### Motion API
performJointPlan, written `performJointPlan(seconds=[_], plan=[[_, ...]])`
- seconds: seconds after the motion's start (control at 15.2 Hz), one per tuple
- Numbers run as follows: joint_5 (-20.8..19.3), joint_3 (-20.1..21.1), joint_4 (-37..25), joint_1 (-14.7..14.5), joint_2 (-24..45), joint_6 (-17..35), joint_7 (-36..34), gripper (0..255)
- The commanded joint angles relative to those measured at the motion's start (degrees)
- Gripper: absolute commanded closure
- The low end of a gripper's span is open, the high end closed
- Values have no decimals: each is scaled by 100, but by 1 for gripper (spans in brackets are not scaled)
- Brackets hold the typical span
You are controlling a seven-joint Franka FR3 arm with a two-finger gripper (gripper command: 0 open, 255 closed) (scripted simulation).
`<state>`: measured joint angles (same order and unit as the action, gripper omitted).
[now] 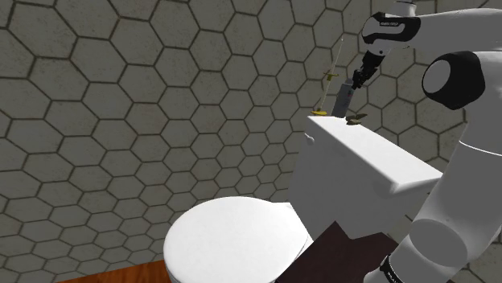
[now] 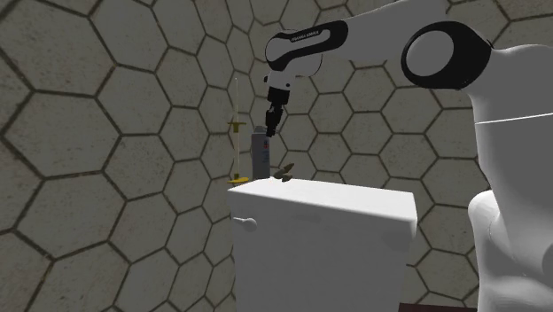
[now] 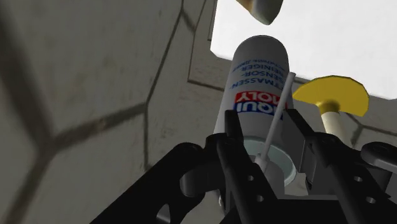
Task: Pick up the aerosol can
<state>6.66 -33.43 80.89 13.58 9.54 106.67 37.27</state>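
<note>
Hexagon-tiled wall (image 1: 121,96) behind the whole scene. White arm (image 1: 475,161) reaching from the shoulder view's lower right up over the toilet tank (image 2: 319,230), a white box with a flat lid; the closed white seat lid (image 1: 233,241) lies below it. Aerosol can (image 2: 260,155), grey-white with a red and blue label and a thin white straw, upright at the tank lid's rear edge by the wall; whether its base rests on the lid cannot be told. Slim rod with a yellow disc (image 2: 236,124) just beside the can, towards the second exterior view's left. Black gripper (image 3: 262,127) directly above, fingers (image 3: 230,137) open over the can's top end, not yet gripping it, a gap visible
</note>
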Motion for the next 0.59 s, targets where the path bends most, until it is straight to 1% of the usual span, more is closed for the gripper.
performJointPlan(seconds=[0.0, 0.33, 0.4, 0.53], plan=[[22, 18, 16, -13, 26, 22, 1, 255], [26, 16, -6, -8, 29, 2, 5, 255], [-20, 37, 106, -66, -11, 79, -67, 255], [18, 27, -121, -37, 48, -99, -53, 255]])
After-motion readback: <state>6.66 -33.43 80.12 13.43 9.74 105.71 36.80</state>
